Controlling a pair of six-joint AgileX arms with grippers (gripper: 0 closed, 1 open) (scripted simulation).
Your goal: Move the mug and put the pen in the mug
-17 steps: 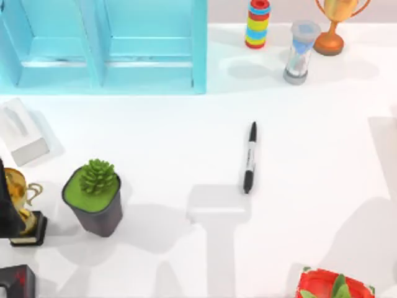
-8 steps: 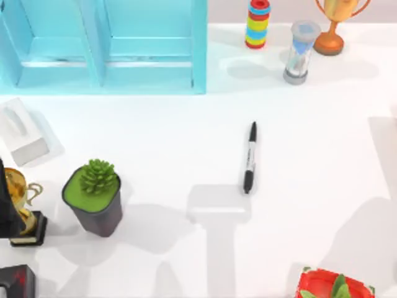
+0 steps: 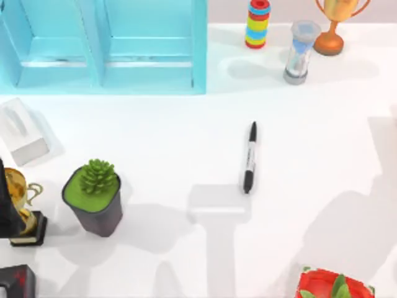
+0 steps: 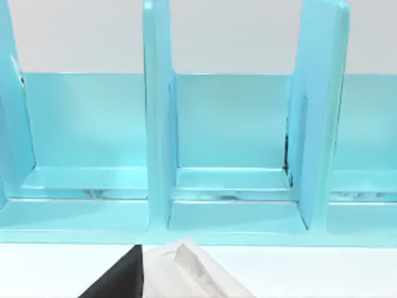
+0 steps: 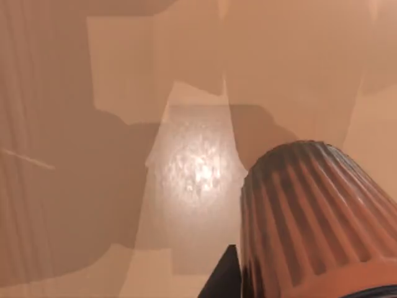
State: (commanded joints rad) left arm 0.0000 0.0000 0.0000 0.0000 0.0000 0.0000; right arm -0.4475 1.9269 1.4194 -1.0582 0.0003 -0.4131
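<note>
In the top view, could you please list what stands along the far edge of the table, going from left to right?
Blue shelf → ring stack → hourglass → orange trophy.

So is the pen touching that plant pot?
Apart. The top view shows the pen lying alone near the table's middle, with a wide stretch of bare white table between it and the plant pot at the left.

Left arm (image 3: 7,205) dark at the table's left edge.
</note>
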